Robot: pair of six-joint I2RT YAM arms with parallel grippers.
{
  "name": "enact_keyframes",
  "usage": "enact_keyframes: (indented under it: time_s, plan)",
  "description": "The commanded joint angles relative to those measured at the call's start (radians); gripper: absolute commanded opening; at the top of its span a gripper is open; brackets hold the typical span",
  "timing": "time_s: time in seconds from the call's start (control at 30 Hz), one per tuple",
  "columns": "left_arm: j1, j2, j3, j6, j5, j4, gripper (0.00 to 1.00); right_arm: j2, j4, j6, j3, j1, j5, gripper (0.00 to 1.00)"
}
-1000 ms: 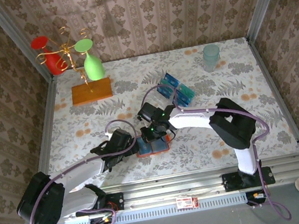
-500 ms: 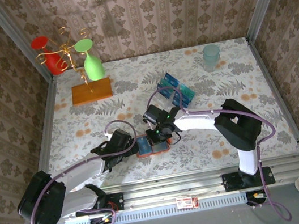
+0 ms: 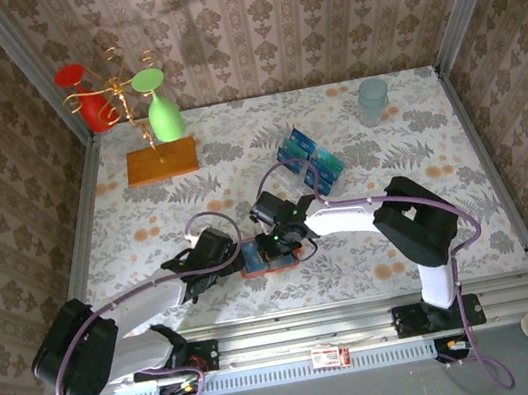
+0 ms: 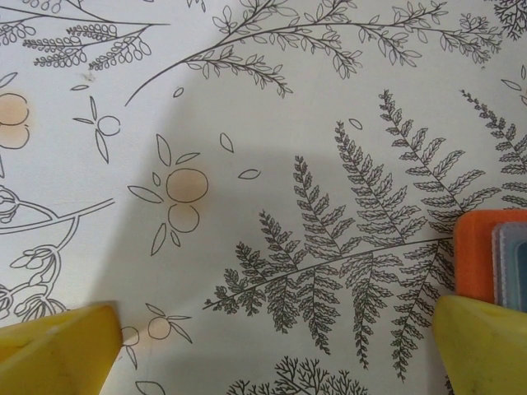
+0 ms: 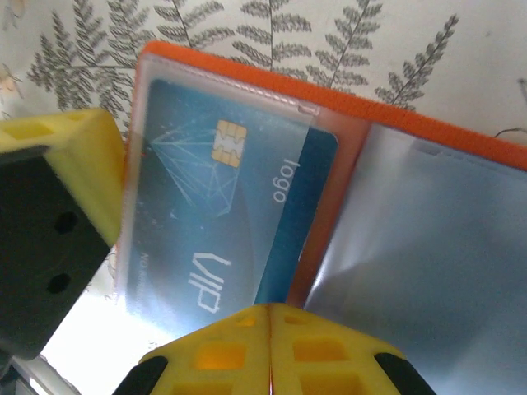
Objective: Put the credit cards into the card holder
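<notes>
Right end effector had shifted toward 6 o'clock, clenched empty over the holder, card pocketed; left end effector released at holder's 9 o'clock.

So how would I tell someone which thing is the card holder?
Look at the flowery table, near its front edge in the middle. There lies the card holder, a flat orange-red case opened out, with a blue card in a clear pocket; the other orange thing, a wooden slab, lies back left.
</notes>
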Motion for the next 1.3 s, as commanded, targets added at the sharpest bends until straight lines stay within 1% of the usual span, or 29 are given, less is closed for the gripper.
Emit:
enact_keyframes:
  time_s: [0.0, 0.2, 0.33, 0.77, 1.1, 1.27]
  plan:
    - [0.008, 0.042, -0.037, -0.007, 0.033, 0.016, 1.00, 0.037, -0.005, 0.009, 0.037, 0.012, -0.024, 0.07]
    - [0.008, 0.053, -0.035, -0.003, 0.042, 0.034, 1.00, 0.044, 0.010, 0.023, 0.045, 0.015, -0.032, 0.07]
    - [0.009, 0.048, -0.023, 0.002, 0.034, 0.017, 1.00, 0.048, 0.011, 0.026, 0.051, 0.015, -0.034, 0.07]
    - [0.059, -0.114, 0.035, 0.033, 0.041, -0.110, 1.00, 0.002, -0.010, 0.013, 0.064, -0.011, -0.018, 0.08]
    - [0.056, -0.126, 0.104, 0.064, 0.081, -0.139, 1.00, -0.058, -0.036, -0.008, 0.048, -0.047, 0.001, 0.08]
    - [0.026, -0.119, 0.153, 0.073, 0.101, -0.133, 1.00, -0.112, -0.049, -0.018, -0.010, -0.078, 0.036, 0.08]
